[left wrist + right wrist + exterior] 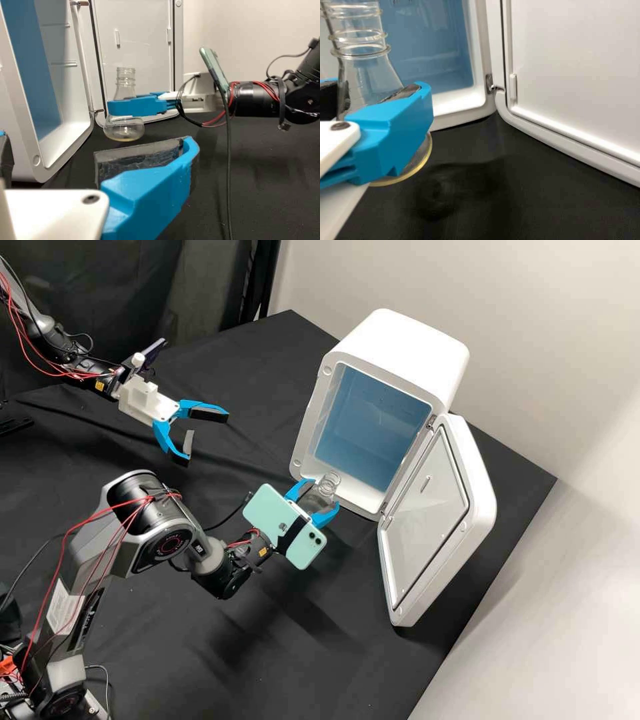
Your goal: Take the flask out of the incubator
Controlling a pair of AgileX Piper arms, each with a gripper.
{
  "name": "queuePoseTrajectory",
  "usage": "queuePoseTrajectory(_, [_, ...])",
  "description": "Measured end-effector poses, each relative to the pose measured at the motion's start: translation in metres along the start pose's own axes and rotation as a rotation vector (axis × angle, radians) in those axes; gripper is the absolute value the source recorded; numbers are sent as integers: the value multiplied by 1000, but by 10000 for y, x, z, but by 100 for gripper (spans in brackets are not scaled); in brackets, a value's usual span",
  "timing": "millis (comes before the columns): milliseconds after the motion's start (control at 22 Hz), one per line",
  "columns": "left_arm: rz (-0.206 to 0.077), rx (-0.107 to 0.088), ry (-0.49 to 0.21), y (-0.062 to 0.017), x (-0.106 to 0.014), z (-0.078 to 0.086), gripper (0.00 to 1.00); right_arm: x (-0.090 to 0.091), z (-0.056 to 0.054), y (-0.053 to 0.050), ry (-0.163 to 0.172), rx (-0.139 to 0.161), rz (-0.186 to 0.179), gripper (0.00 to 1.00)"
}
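1. The flask (327,488) is upright just outside the open incubator (400,347), above the desk (267,640).
2. The right end effector (315,503) grips its body below the neck.
3. The door (467,507) hangs wide open alongside.
4. The left end effector (203,437) hovers well apart, fingers spread wide.

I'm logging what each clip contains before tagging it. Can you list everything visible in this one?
Incubator: one, white with a blue inside, at the far side of the bench.
Door: one, white, swung wide open beside the incubator's opening.
Flask: one, clear glass, uncapped, just outside the incubator's opening.
Bench: one, black, under everything.
Phones: two, one mint green, strapped to the right arm's wrist, one dark, on the left arm's wrist.
Right gripper: one, blue fingers shut on the flask.
Left gripper: one, blue fingers open, holding nothing, above the bench and apart from the incubator.
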Motion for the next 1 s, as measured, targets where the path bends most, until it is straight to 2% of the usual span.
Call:
queuePoseTrajectory(182, [0,0,0,0,0,0,100,-78,48,-67,3,1,-23,0])
queuePoseTrajectory(500, [0,0,0,0,0,0,100,-224,204,-113,-49,3,-58,0])
queuePoseTrajectory(682, [-3,-4,1,-10,-6,1,100,-265,234,-165,-58,-44,-84,0])
queuePoseTrajectory(728, [-3,-4,1,-10,-6,1,100,-269,239,-177,-53,-49,-87,0])
queuePoseTrajectory(864, [-11,-8,2,-35,-20,4,100,-313,292,-261,-67,-63,-115,0])
queuePoseTrajectory(1001, [-11,-8,2,-35,-20,4,100,-347,276,-310,-50,-75,-120,0])
